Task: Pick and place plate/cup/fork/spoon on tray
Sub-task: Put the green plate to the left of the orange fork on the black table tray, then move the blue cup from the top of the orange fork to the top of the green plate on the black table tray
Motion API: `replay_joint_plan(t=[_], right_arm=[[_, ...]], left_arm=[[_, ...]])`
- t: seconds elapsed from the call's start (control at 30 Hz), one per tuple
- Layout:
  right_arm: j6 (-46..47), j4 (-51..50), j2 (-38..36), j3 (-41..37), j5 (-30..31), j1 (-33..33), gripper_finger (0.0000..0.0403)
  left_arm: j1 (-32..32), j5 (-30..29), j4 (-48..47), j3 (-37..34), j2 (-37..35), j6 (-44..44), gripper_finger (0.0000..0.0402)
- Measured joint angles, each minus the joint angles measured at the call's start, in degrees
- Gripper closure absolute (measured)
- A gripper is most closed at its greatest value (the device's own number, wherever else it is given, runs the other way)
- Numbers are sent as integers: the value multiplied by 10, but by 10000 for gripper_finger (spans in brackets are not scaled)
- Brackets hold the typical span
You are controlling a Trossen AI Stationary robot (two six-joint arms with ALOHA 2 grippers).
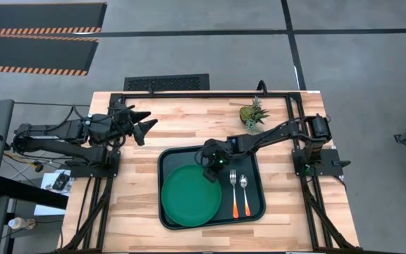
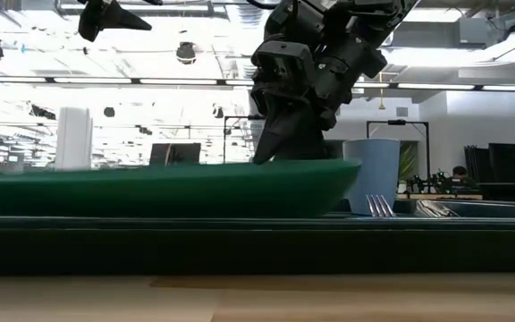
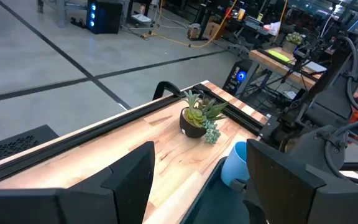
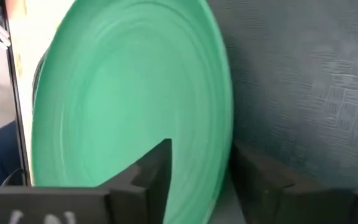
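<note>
High view has my right pincer (image 1: 211, 169) over the tray (image 1: 166, 159), at the plate's (image 1: 191, 195) one o'clock rim. Right wrist view shows its two fingers (image 4: 148, 180) spread, one over the plate's face and one outside its raised edge, so the pincer reads as released; whether a pad still brushes the rim I cannot tell, since that spot is blurred. The plate lies in the tray's nine o'clock half, flat as far as the low view shows. The fork (image 1: 234, 192) and spoon (image 1: 244, 194) lie side by side in the three o'clock half, heads toward twelve, orange handles toward six, the fork nearer the plate. The cup (image 3: 235, 165) stands in the tray behind the plate, hidden under my arm from above. My left pincer (image 1: 144, 127) waits spread wide above the desk (image 1: 182, 113) at ten o'clock, well apart from the tray. A small potted plant (image 1: 253, 114) sits at the desk's one o'clock.
</note>
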Motion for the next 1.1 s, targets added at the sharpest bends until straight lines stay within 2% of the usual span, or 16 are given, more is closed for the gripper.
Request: replay_joint_plan(t=[0.17, 0.33, 0.47, 0.57, 0.83, 0.93, 1.1], right_arm=[[-1, 7, 0, 1, 0, 0, 179], [-1, -21, 0, 34, 0, -8, 167], [-20, -86, 0, 81, 0, -15, 171], [-48, -183, -6, 129, 6, -23, 174], [-118, -505, -6, 257, 158, -32, 175], [-128, -577, -14, 272, 215, -32, 175], [-126, -646, -54, 261, 275, -40, 175]], left_arm=[[0, 0, 0, 0, 0, 0, 164], [0, 0, 0, 0, 0, 0, 164], [0, 0, 0, 0, 0, 0, 164], [0, 1, -5, 0, 0, 0, 164], [0, 4, -27, 0, 0, -4, 164], [0, 4, -33, 0, 0, -5, 164], [0, 10, -34, 0, 0, -5, 164]])
